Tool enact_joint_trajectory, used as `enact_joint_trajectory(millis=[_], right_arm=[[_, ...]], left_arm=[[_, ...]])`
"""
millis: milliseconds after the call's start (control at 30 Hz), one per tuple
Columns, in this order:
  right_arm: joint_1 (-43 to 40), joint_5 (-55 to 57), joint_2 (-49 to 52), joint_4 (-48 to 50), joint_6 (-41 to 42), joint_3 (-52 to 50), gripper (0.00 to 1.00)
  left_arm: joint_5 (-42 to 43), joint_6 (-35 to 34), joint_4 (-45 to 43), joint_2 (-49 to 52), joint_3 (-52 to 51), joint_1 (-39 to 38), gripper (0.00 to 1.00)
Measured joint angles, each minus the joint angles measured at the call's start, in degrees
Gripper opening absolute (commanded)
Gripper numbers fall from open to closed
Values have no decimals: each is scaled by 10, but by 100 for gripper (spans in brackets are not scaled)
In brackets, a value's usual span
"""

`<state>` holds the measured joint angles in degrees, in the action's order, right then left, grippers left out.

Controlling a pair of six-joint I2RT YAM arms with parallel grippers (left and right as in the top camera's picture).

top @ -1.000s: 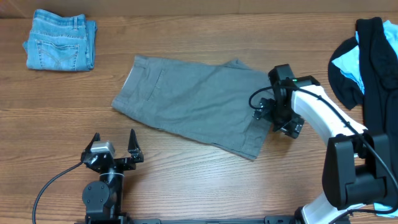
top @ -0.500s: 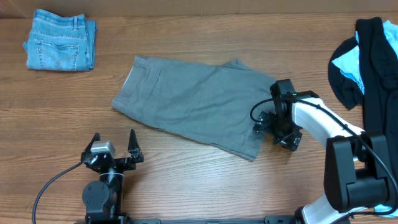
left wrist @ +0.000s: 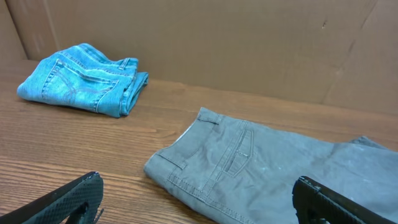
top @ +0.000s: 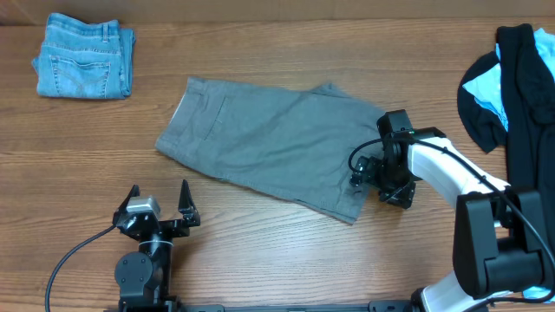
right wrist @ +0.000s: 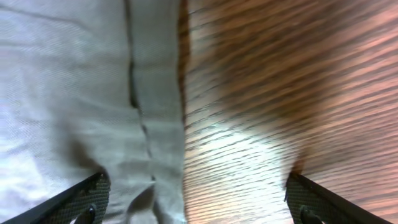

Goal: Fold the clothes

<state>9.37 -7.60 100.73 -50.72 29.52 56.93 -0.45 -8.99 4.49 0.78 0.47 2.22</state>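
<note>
Grey shorts [top: 264, 141] lie flat in the middle of the table, waistband to the left; they also show in the left wrist view [left wrist: 280, 168]. My right gripper [top: 381, 184] is open and low at their right hem; in its wrist view [right wrist: 196, 202] one finger is over the grey hem [right wrist: 81, 106] and the other over bare wood. My left gripper [top: 159, 205] is open and empty near the front edge, below the shorts' waistband [left wrist: 186, 146]. Folded blue jeans [top: 85, 67] lie at the far left corner.
A pile of black and light-blue clothes [top: 512, 78] lies at the right edge. A brown cardboard wall [left wrist: 249, 43] backs the table. The folded jeans also show in the left wrist view [left wrist: 84, 78].
My right gripper has moved down and toward the front along the shorts' right hem. The left arm and the shorts have not moved.
</note>
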Motion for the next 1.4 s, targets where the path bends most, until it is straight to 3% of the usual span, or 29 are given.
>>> enact_joint_trajectory(millis=[233, 367, 767, 1100, 1267, 1400], right_arm=[[0, -48, -5, 2, -13, -4, 95], [1, -66, -5, 4, -25, -5, 77], [52, -76, -20, 40, -13, -30, 75], [68, -54, -24, 40, 16, -39, 42], [68, -37, -24, 27, 17, -41, 20], [68, -40, -23, 30, 19, -42, 10]], left_arm=[[0, 0, 0, 0, 0, 0, 100], [0, 0, 0, 0, 0, 0, 100], [0, 0, 0, 0, 0, 0, 100], [0, 0, 0, 0, 0, 0, 100], [0, 0, 0, 0, 0, 0, 100], [0, 0, 0, 0, 0, 0, 100]])
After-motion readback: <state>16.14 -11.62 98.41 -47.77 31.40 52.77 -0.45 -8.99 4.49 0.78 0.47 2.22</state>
